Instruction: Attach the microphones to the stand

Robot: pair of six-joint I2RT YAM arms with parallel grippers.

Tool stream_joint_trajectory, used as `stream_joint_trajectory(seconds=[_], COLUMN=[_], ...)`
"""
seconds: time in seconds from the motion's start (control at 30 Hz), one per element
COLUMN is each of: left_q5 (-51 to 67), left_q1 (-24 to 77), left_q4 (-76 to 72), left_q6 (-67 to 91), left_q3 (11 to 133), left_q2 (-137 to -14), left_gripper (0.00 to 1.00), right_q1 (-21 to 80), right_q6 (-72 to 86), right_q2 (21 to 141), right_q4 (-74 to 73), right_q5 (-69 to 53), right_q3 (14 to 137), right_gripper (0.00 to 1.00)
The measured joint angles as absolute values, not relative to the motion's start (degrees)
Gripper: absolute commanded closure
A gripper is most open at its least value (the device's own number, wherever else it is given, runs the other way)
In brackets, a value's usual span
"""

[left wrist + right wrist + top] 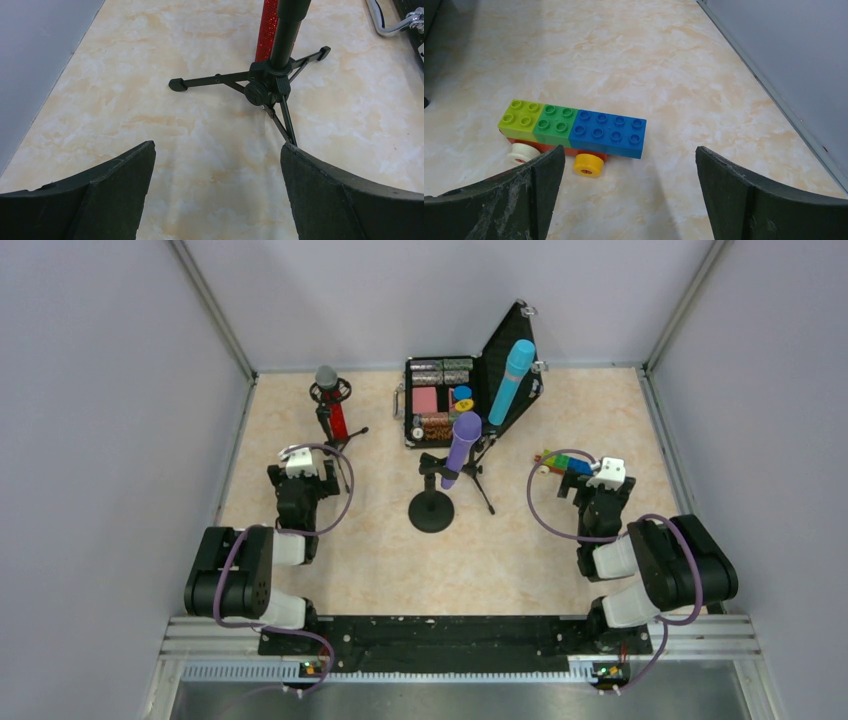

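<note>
With left gripper (217, 147) and right gripper (629, 150) spread wide and empty, the tripod stand (265, 87) legs are best skirted so the red microphone (267, 30) is not unseated.

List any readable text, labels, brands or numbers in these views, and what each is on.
None readable.
Case contents: too small to tell any print.
Car studs: no legible marking.
Red mic, blue mic, purple mic: no text visible.
</note>
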State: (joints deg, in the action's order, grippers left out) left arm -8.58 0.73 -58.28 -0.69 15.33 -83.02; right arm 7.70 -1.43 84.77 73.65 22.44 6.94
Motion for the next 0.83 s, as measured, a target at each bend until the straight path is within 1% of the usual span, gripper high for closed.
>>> stream_joint_trajectory(seconds=[0.83], left_q5=[-8.21], left_q1=[0.58], left_q4=[-57.71], left_q6=[-0.62], left_q3=[15.77], left_q2=[-83.05], left_gripper=[0.01], right_q1=[7.70], right_q6=[-1.41], right_q2=[84.77], right_q4=[73.65], right_q5=[22.44], right_q3=[6.94], right_gripper=[0.01])
